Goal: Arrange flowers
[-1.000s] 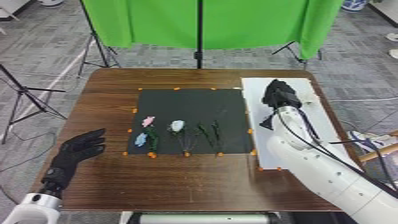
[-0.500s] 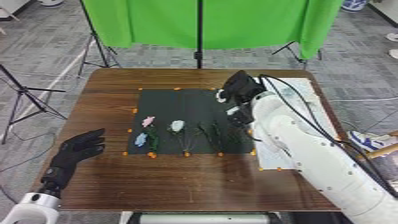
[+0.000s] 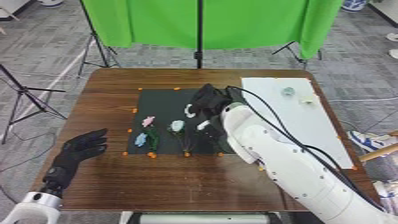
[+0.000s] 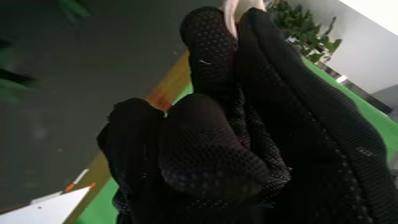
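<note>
Over the dark mat (image 3: 164, 100), the right hand (image 3: 211, 102) had its fingers pinched round a pale bloom (image 4: 240, 6), just beyond the white flower (image 3: 178, 125), its stem (image 3: 186, 143) running nearward.

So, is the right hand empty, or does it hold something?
Not empty: in the right wrist view, a pale thing is pinched at the fingertips of the right hand.

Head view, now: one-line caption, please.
Right hand holds something white over the dark mat, flowers lying on it; left hand open, off the mat.
</note>
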You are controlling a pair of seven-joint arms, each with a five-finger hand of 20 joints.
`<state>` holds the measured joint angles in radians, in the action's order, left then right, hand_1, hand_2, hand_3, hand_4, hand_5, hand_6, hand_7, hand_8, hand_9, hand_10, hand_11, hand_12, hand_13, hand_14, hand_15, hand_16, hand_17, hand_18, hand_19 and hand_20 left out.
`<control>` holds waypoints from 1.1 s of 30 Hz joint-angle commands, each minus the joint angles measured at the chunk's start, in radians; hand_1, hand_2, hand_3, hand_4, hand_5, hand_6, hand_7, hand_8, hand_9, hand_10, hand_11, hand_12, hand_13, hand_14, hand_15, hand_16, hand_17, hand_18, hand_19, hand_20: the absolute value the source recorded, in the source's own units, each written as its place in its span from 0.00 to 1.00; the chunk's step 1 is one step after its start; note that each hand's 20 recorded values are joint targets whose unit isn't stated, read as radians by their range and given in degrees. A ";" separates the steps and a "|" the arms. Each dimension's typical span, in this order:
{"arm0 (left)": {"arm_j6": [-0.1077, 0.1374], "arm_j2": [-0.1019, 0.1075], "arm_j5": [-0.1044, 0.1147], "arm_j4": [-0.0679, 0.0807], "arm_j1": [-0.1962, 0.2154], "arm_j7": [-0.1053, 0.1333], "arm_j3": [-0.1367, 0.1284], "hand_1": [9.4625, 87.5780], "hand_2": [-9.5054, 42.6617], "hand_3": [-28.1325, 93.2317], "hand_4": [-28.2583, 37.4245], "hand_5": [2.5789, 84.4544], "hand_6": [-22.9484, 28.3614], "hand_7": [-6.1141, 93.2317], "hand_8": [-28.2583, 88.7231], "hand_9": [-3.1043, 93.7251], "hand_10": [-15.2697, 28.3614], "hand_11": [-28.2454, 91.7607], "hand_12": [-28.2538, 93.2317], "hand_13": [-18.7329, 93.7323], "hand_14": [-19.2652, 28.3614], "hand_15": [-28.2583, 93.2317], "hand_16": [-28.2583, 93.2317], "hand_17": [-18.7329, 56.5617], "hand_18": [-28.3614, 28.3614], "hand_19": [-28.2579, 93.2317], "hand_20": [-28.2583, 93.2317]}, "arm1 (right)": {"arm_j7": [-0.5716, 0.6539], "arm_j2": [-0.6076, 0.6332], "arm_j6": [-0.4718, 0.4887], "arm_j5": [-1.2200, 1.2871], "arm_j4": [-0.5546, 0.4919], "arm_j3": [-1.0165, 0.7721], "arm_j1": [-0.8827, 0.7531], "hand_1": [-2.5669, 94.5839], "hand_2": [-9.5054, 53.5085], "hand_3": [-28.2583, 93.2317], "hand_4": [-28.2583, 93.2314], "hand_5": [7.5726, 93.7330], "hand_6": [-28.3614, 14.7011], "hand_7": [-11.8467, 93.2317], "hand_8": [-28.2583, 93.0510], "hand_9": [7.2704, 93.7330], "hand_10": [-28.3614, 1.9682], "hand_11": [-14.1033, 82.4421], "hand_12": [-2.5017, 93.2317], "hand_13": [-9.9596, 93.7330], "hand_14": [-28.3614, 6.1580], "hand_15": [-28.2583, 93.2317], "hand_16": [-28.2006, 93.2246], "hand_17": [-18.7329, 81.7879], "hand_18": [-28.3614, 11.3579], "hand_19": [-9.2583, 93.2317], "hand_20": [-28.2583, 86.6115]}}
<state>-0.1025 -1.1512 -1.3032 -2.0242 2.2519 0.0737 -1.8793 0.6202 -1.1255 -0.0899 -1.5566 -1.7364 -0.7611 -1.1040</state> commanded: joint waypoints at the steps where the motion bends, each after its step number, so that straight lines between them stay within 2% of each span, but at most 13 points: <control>1: -0.016 -0.009 0.000 0.004 0.009 -0.013 -0.001 0.35 0.10 0.79 0.38 0.49 0.50 0.18 0.19 0.44 0.64 0.39 0.34 0.47 0.79 0.44 0.25 0.29 0.78 0.51 0.53 | 0.000 -0.006 0.029 0.007 0.007 0.007 -0.017 0.64 0.00 0.70 0.12 0.79 0.60 0.33 0.35 0.95 0.62 0.29 0.53 0.98 0.81 0.75 0.56 0.82 0.31 1.00 0.81; 12: -0.025 -0.006 0.000 0.007 0.004 -0.019 0.000 0.35 0.10 0.79 0.38 0.49 0.50 0.18 0.19 0.44 0.64 0.39 0.34 0.47 0.79 0.44 0.25 0.29 0.78 0.51 0.53 | 0.002 -0.003 0.059 -0.024 0.021 0.023 -0.023 0.62 0.00 0.69 0.13 0.78 0.60 0.32 0.34 0.93 0.59 0.36 0.49 0.98 0.79 0.76 0.56 0.81 0.30 1.00 0.82; 21: -0.030 -0.001 0.001 0.008 0.002 -0.024 -0.001 0.35 0.10 0.79 0.38 0.49 0.50 0.18 0.19 0.44 0.64 0.39 0.34 0.47 0.79 0.44 0.25 0.29 0.78 0.51 0.53 | 0.002 0.010 0.071 -0.070 0.031 0.032 -0.032 0.59 0.00 0.67 0.14 0.75 0.61 0.29 0.33 0.90 0.57 0.46 0.43 0.97 0.77 0.76 0.56 0.81 0.28 1.00 0.82; 33: -0.035 0.002 0.001 0.008 0.002 -0.026 -0.003 0.36 0.10 0.79 0.38 0.49 0.50 0.18 0.19 0.44 0.64 0.39 0.34 0.47 0.79 0.44 0.25 0.29 0.78 0.51 0.53 | -0.005 0.023 0.068 -0.121 0.032 0.037 -0.030 0.51 0.00 0.74 0.12 0.71 0.64 0.28 0.29 0.87 0.55 0.55 0.36 0.97 0.76 0.77 0.55 0.80 0.27 1.00 0.83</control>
<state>-0.1229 -1.1491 -1.3027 -2.0221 2.2478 0.0596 -1.8804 0.6208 -1.1121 -0.0231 -1.6339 -1.7055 -0.7314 -1.1312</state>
